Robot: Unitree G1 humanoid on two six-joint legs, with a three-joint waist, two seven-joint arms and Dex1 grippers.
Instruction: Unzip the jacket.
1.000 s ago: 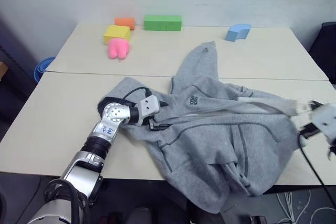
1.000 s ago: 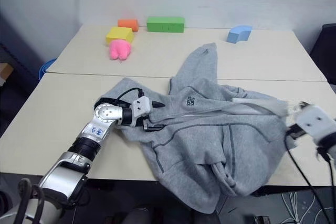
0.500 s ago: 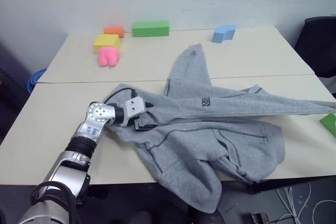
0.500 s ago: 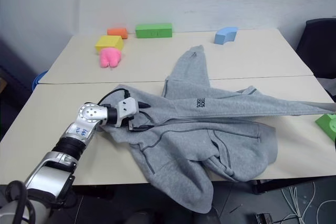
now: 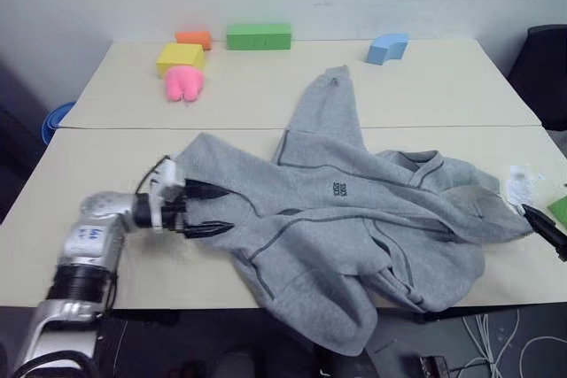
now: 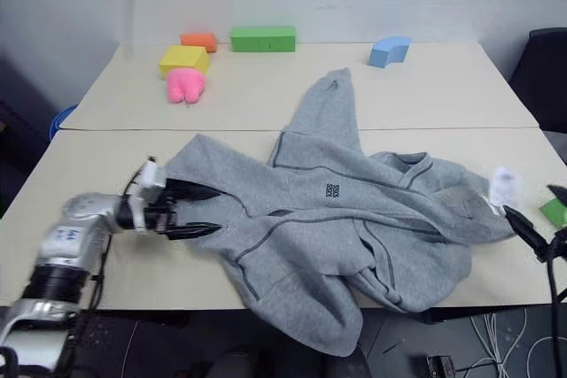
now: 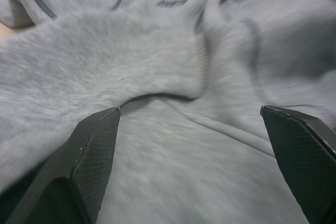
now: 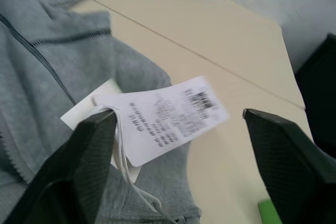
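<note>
Both sets of jaws stand wide apart and grip nothing. Spread over the pale table (image 5: 106, 139), the grey jacket (image 5: 354, 219) lies between the two grippers: the left gripper (image 5: 202, 210) points level at its near edge, with fleece directly ahead of and between its fingertips, while the right gripper (image 6: 530, 235) sits just beyond the jacket's far end.

Judging from the loose, open fronts, the zip looks largely undone. To finish well, each gripper would likely need a fresh hold on opposite fabric edges, pulling gently apart without dragging the jacket off the table.

Between the right jaws hangs a white paper tag (image 8: 168, 116) on a string, printed with a barcode and small lines too blurred to read. Smallest is a dark chest logo (image 5: 340, 189), also unreadable.
</note>
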